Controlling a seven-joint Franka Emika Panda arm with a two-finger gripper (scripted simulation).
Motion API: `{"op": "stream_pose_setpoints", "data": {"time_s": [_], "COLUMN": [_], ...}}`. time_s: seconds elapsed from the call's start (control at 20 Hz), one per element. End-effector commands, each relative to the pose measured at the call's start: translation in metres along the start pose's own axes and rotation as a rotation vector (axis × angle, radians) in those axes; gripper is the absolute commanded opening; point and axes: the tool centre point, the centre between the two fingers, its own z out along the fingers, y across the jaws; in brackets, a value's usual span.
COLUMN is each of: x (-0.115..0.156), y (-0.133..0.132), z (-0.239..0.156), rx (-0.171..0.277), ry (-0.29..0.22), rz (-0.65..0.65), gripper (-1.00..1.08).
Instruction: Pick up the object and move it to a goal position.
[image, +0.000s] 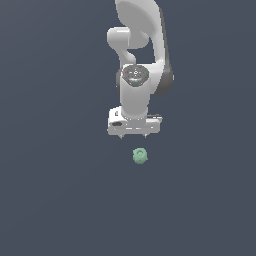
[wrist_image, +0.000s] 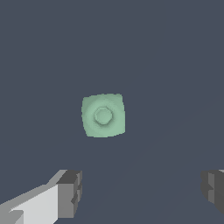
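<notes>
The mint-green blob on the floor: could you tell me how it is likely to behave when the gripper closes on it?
The blob looks rigid, so it probably won't deform. Its rounded, lumpy sides may let it slip or twist between flat fingers. It is squat, so tipping seems unlikely. The open gripper spans wider than it.

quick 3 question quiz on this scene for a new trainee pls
1. True or false: the gripper is holding the blob.
2. Are the fingers A) spread apart or B) closed together?
3. In the wrist view, what marks the blob's top?

Key:
1. False; it lies free, apart from the gripper.
2. A; the gap between them is wider than the blob.
3. A raised ring at its centre.
</notes>
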Motion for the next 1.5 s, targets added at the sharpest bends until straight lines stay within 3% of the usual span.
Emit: {"op": "stream_pose_setpoints", "data": {"time_s": [0.0,0.7,1.45], "x": [0.0,0.0,0.034], "y": [0.0,0.001,-0.028], "z": [0.0,0.003,0.053], "rx": [0.0,0.006,-0.015], "ry": [0.0,-0.022,0.031], "rz": [0.0,-0.007,-0.082], "gripper": [1.0,1.0,1.0]}}
